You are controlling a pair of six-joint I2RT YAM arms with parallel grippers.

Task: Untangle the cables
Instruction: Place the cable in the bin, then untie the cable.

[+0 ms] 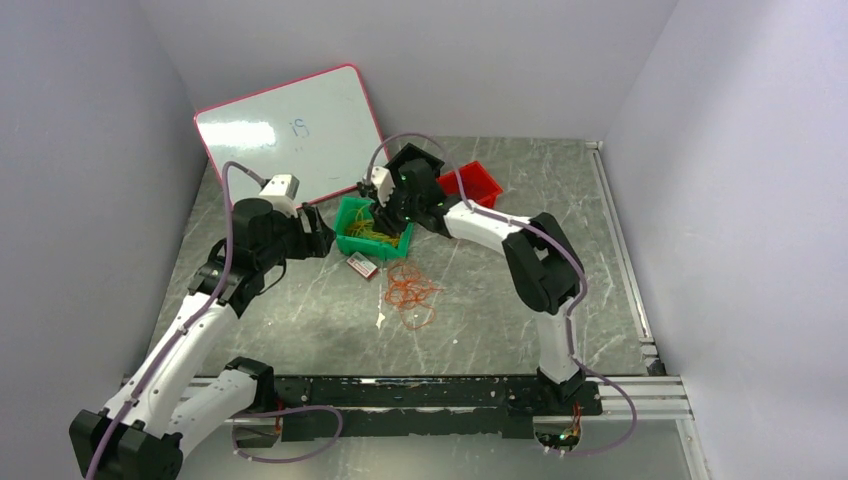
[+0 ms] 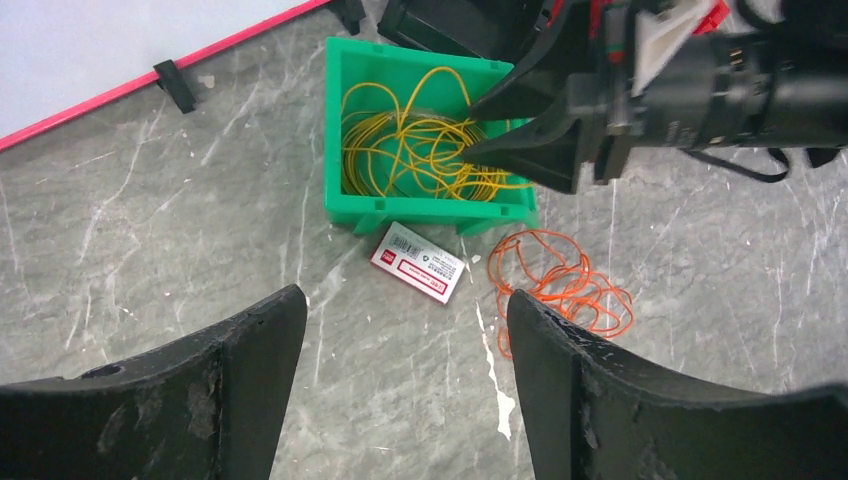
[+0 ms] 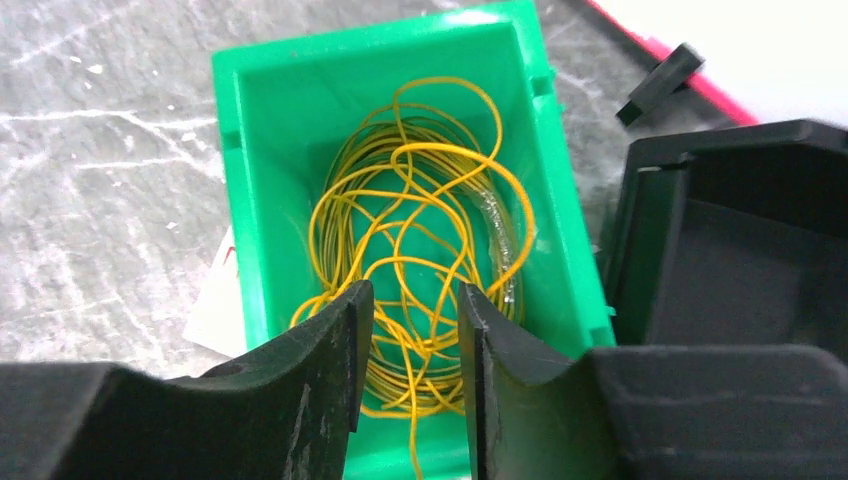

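A tangle of yellow cables (image 1: 372,232) (image 3: 420,220) lies coiled inside a green bin (image 1: 375,252) (image 3: 240,180). A second bunch, orange cables (image 1: 412,292) (image 2: 560,280), lies loose on the table just in front and to the right of the bin. My right gripper (image 1: 388,215) (image 3: 413,290) hangs over the bin, pointing down into the coil. It is open with a narrow gap, and yellow strands run beneath the gap without being pinched. My left gripper (image 1: 320,235) (image 2: 405,305) stands wide open to the left of the bin, above bare table, holding nothing.
A small red and white box (image 1: 362,265) (image 2: 417,262) lies against the bin's front. A black bin (image 3: 740,240) sits close behind the green one, a red bin (image 1: 478,183) further right. A whiteboard (image 1: 290,135) leans at the back left. Walls enclose the table.
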